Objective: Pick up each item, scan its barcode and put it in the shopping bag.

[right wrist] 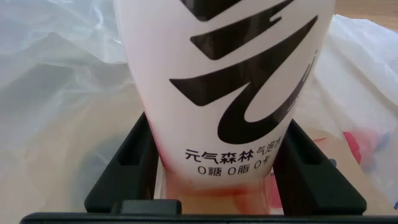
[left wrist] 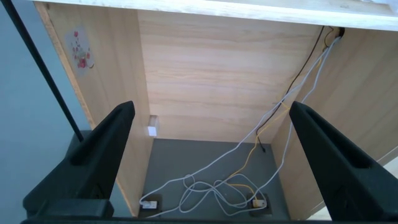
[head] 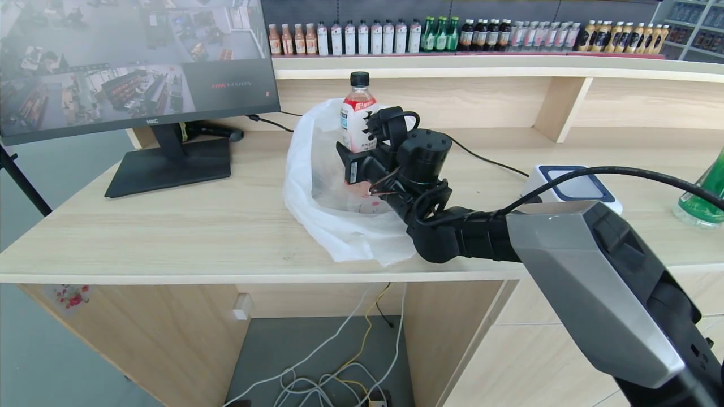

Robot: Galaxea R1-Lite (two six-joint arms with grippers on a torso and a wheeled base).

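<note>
Nearest the head camera, the right arm's grey forearm shell slants up from the lower right, and its black wrist bends across the counter (head: 169,226) to the right gripper (head: 362,144), whose two black fingers are clamped on the lower body of the bottle (head: 357,116). That bottle stands upright in the mouth of the shopping bag (head: 317,186), with its black cap and shoulder above the bag's rim; whether its base touches the bag's floor I cannot tell. It is smooth plastic with a white label, bold black strokes and a pinkish drink. The bag is thin, crinkled, translucent white film slumped on the pale wood-grain top, just left of the arm's wrist. A flat white scanner (head: 571,189) with a blue-edged face sits to the arm's right, partly behind a thick black cable (head: 650,175); a green bottle (head: 704,195) stands at the counter's right edge. To the left a dark monitor (head: 130,62) rests on a flat black stand, well apart from the bag. Rows of bottles (head: 452,35) line the ledge behind. The left gripper (left wrist: 211,112) is held in front of the counter with its fingers wide apart, facing the open wooden bay where white and yellow wires (left wrist: 217,186) coil on the grey floor
</note>
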